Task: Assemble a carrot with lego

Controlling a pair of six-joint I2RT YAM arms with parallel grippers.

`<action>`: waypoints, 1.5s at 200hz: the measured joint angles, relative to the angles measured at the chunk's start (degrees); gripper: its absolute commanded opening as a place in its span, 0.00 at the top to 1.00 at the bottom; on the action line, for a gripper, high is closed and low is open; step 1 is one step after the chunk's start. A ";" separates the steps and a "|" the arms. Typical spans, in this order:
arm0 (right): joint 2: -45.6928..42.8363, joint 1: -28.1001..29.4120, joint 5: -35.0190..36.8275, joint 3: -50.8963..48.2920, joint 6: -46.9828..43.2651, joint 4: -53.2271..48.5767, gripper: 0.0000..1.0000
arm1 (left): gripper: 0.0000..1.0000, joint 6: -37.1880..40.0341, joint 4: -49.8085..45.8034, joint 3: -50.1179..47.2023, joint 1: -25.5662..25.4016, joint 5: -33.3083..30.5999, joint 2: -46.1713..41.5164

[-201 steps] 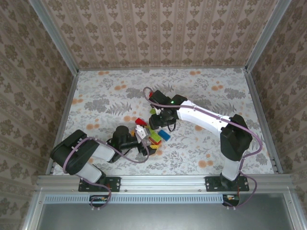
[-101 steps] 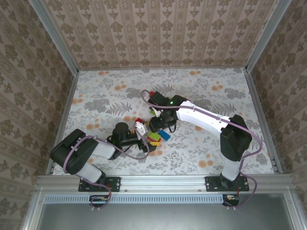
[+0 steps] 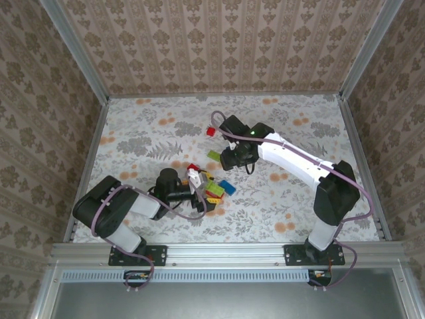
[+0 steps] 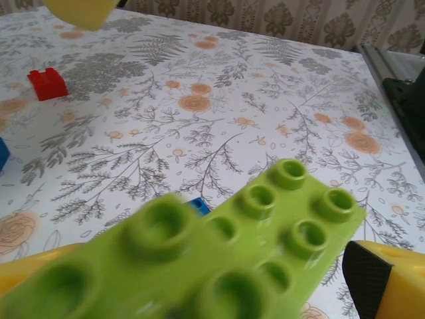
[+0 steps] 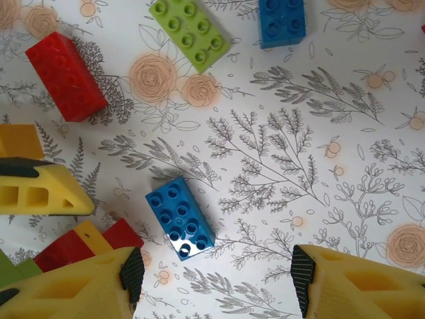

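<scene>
The lego (image 3: pixel 211 187) lies scattered on the table (image 3: pixel 133 133), not yet a carrot. A blue brick (image 5: pixel 180 216) sits flat on the table below the wide-apart fingers of the right gripper (image 5: pixel 214 269), which holds nothing. The left gripper (image 4: pixel 199 286) is wide apart too, a green brick (image 4: pixel 265 226) between its fingers. It looks like picking time: next, the fingers must drop and squeeze one brick.

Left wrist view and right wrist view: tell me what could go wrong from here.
1. The green brick sits tilted between the fingers of the left pincer; it is not gripped yet, so it might slip out as they close.
2. The blue brick lies askew below the open right pincer, nearer one finger; coming down to close could nudge it rather than catch it.
</scene>
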 measured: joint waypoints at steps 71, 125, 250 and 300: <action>0.00 -0.52 0.00 -1.33 0.00 -0.11 0.36 | 0.07 -0.07 1.40 -0.02 0.02 4.50 0.48; 0.00 -0.74 0.00 -1.90 0.00 -0.09 0.36 | 0.14 -1.49 4.15 -1.22 0.02 5.25 0.48; -0.24 -1.29 0.39 -4.11 0.90 0.20 0.37 | 0.27 -2.80 7.17 -3.02 -0.04 5.27 0.48; 6.29 -3.65 0.96 0.87 -1.99 0.76 0.35 | 0.21 -1.68 5.25 -1.75 -0.04 5.22 1.44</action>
